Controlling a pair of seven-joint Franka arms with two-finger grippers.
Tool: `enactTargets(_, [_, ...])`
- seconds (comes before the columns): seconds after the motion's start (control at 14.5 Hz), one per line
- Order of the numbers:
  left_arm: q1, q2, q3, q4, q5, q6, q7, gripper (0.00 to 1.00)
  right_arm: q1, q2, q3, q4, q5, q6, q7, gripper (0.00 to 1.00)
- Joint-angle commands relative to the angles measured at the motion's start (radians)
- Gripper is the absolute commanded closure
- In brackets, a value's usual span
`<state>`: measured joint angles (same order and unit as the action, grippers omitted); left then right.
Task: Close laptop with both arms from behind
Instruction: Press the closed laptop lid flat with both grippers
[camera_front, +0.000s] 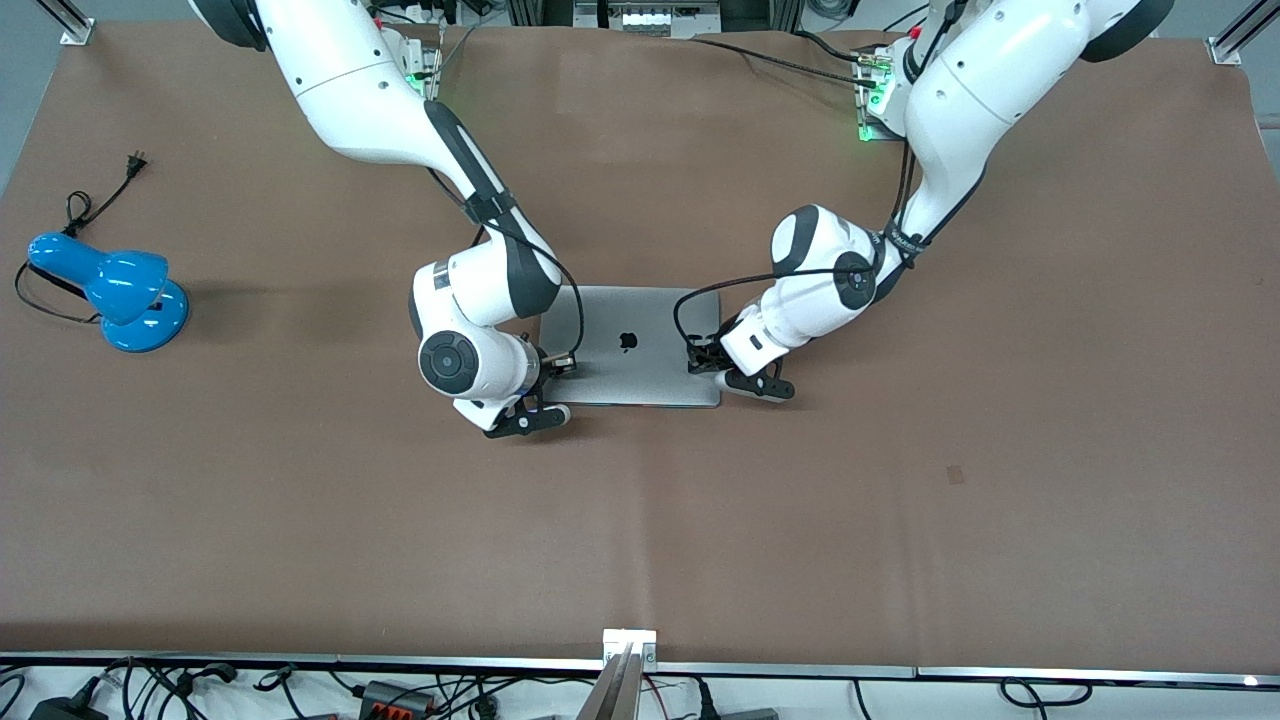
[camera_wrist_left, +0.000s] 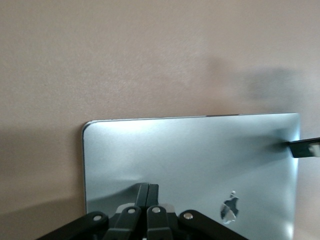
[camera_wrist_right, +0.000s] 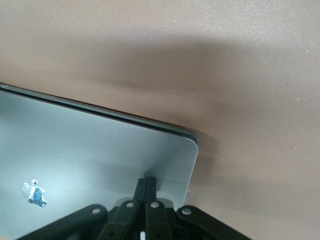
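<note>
The silver-grey laptop (camera_front: 630, 345) lies flat on the brown table with its lid down and the dark apple logo facing up. My left gripper (camera_front: 700, 362) is shut, and its tips rest on the lid near the edge toward the left arm's end. My right gripper (camera_front: 562, 362) is shut, and its tips rest on the lid near the edge toward the right arm's end. The left wrist view shows the lid (camera_wrist_left: 200, 160) under the closed left gripper (camera_wrist_left: 148, 192). The right wrist view shows a lid corner (camera_wrist_right: 90, 150) under the closed right gripper (camera_wrist_right: 146, 187).
A blue desk lamp (camera_front: 120, 290) with a black cord (camera_front: 95, 205) lies at the right arm's end of the table. Cables and power strips run along the table edge (camera_front: 400, 690) nearest the front camera. The right gripper's tip (camera_wrist_left: 305, 148) shows in the left wrist view.
</note>
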<state>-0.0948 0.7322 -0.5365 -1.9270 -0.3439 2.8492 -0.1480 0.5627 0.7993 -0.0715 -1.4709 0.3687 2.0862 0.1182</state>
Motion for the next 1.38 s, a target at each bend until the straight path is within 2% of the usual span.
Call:
enactTargets(0.0, [-0.043,0.023,0.038,0.033,0.014,0.007,0.015,0.99,-0.001,0.026,0.002,0.027,-0.017,0.015,0.008,1.00])
enactTargets(0.48, [-0.039,0.024,0.044,0.033,0.016,0.006,0.018,0.99,0.000,0.028,0.002,0.040,-0.017,0.011,0.008,1.00])
enactTargets(0.76, [-0.026,-0.025,0.043,0.017,0.017,-0.013,0.013,0.99,0.002,0.017,0.002,0.044,-0.019,0.005,0.009,1.00])
enactTargets(1.1, [0.013,-0.174,0.044,0.034,0.017,-0.314,0.013,0.99,0.013,-0.011,-0.037,0.043,-0.019,-0.072,0.009,1.00])
enactTargets(1.31, [0.062,-0.243,0.044,0.109,0.067,-0.593,0.015,0.99,0.017,-0.040,-0.082,0.041,-0.022,-0.145,0.011,1.00])
